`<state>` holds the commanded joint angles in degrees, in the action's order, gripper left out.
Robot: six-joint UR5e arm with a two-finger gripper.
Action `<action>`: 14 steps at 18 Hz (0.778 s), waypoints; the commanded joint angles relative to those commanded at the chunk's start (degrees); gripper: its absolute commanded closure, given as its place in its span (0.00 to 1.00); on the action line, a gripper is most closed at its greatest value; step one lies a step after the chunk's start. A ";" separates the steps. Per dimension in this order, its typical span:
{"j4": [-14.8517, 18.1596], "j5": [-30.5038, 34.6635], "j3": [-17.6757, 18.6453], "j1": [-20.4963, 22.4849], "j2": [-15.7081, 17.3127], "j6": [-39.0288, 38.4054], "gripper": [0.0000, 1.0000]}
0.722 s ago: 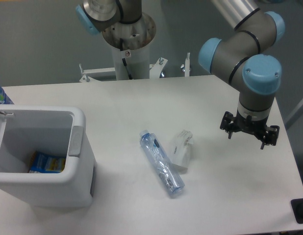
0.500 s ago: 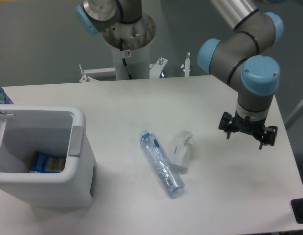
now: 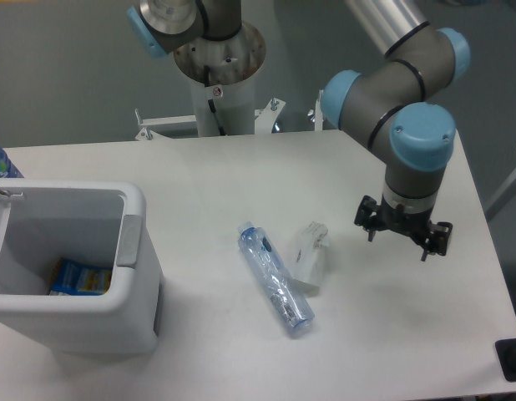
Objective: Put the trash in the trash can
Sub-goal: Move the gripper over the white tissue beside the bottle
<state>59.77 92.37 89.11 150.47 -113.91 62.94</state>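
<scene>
White worktop w/ trash can (image 3: 133,219) at left edge: gripper (image 3: 401,235), empty, jaws apart, has slid left toward cup piece (image 3: 309,255) and bottle (image 3: 275,278), both lying mid-worktop, untouched, so pickup looks imminent, only a blue packet binned yet.

A white tabletop (image 3: 241,180) is seen against a grey floor. A blue printed packet (image 3: 78,277) lies flat at the bottom of the white bin on the left. A blue-patterned object (image 3: 2,163) is cut off by the left edge. A small black object (image 3: 512,359) sits at the tabletop's right front corner.
</scene>
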 joint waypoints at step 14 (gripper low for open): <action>-9.32 -0.18 12.04 -4.31 2.20 -3.61 0.00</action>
<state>50.45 92.20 101.15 146.16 -111.71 59.33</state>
